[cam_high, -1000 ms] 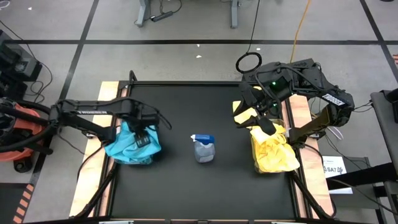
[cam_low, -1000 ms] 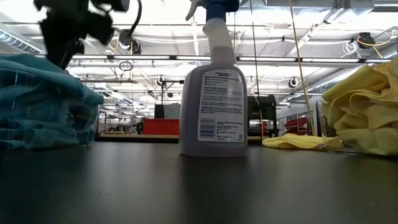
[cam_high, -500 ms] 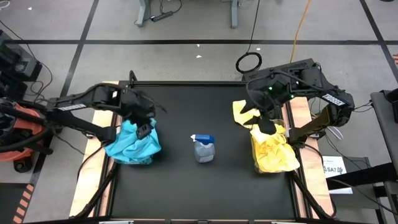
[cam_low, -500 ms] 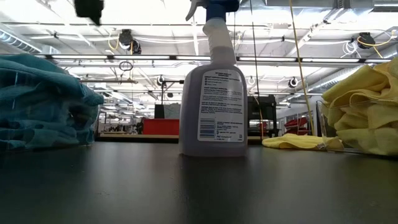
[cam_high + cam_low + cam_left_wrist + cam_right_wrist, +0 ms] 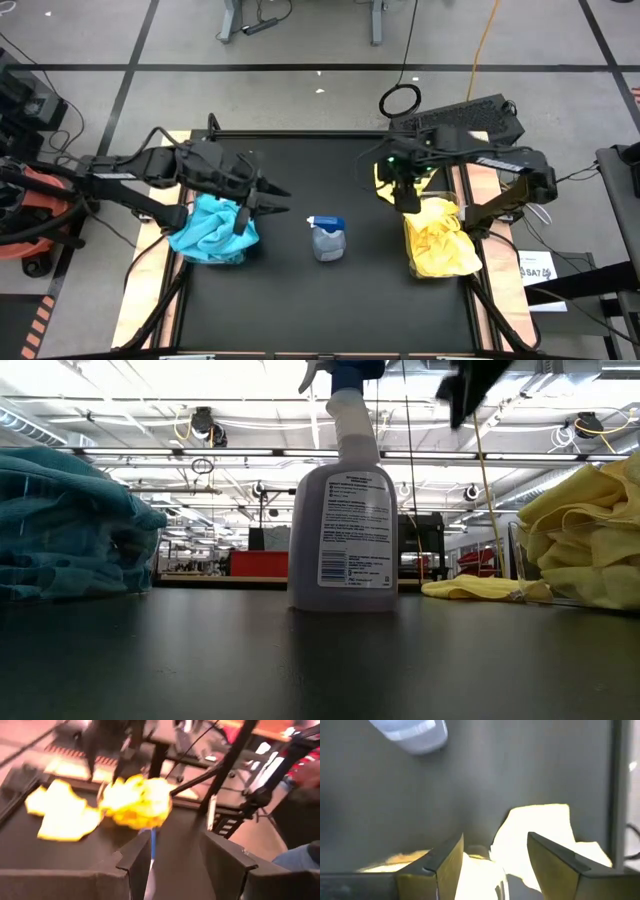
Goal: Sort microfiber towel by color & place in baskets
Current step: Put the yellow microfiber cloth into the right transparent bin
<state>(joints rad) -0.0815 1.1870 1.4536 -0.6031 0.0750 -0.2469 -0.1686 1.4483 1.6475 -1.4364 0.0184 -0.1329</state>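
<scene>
Teal-blue towels [image 5: 213,231] are heaped in the left basket [image 5: 150,560], and yellow towels [image 5: 440,248] fill the right basket [image 5: 516,565]. One loose yellow towel [image 5: 383,178] lies flat on the mat, on the far side of the yellow heap. My left gripper [image 5: 272,196] hangs open and empty above the teal heap's right side, pointing toward the table's right. My right gripper [image 5: 405,192] stands open above the loose yellow towel [image 5: 540,837], pointing down, its fingers clear of the cloth.
A grey spray bottle [image 5: 328,238] with a blue top stands upright mid-table between the two baskets. Bare black mat lies in front of and behind it. Wooden side strips and a black frame border the mat.
My left gripper has risen off the teal heap and tipped from pointing down to nearly level, facing the table's right. My right gripper has come down toward the loose yellow towel and tipped more steeply downward. The towels have not moved.
</scene>
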